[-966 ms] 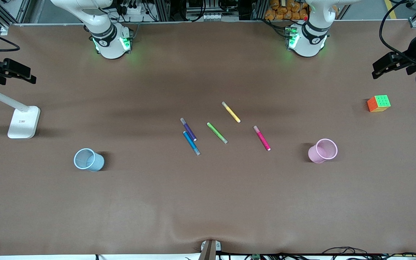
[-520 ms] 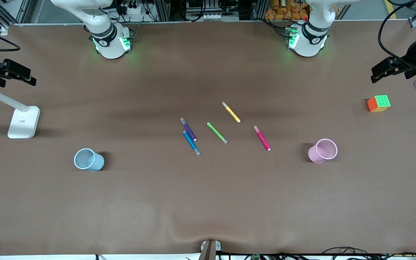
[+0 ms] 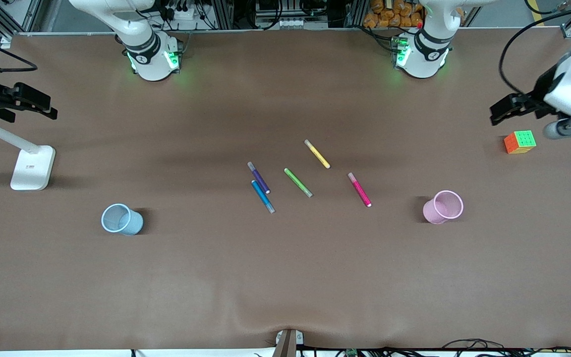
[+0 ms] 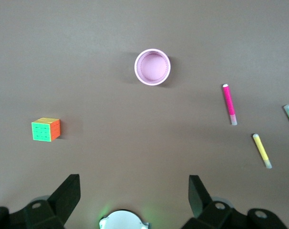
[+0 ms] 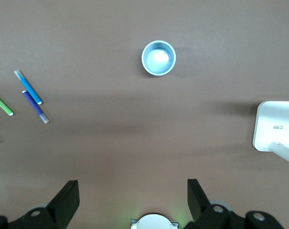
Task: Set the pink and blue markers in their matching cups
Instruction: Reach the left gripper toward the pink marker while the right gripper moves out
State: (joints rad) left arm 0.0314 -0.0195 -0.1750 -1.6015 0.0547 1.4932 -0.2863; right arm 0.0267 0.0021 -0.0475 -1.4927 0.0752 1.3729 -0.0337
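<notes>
The pink marker point(image 3: 359, 189) and the blue marker point(image 3: 262, 196) lie flat among other markers at the table's middle. The pale pink cup point(image 3: 444, 207) stands upright toward the left arm's end. The pale blue cup point(image 3: 121, 219) stands upright toward the right arm's end. My left gripper point(image 3: 498, 111) is open and empty in the air over the left arm's end; its wrist view point(image 4: 134, 183) shows the pink cup point(image 4: 153, 67) and pink marker point(image 4: 229, 104). My right gripper point(image 3: 42, 104) is open and empty over the right arm's end; its wrist view point(image 5: 131, 186) shows the blue cup point(image 5: 158, 57) and blue marker point(image 5: 28, 87).
A purple marker point(image 3: 258, 177) lies right beside the blue one. A green marker point(image 3: 298, 182) and a yellow marker point(image 3: 317, 153) lie between the blue and pink ones. A colour cube point(image 3: 520, 142) sits under the left gripper's end. A white stand point(image 3: 32, 167) is at the right arm's end.
The left gripper has come farther in over the table, toward the cube. The right gripper has shifted slightly inward. Markers and cups have not moved.
</notes>
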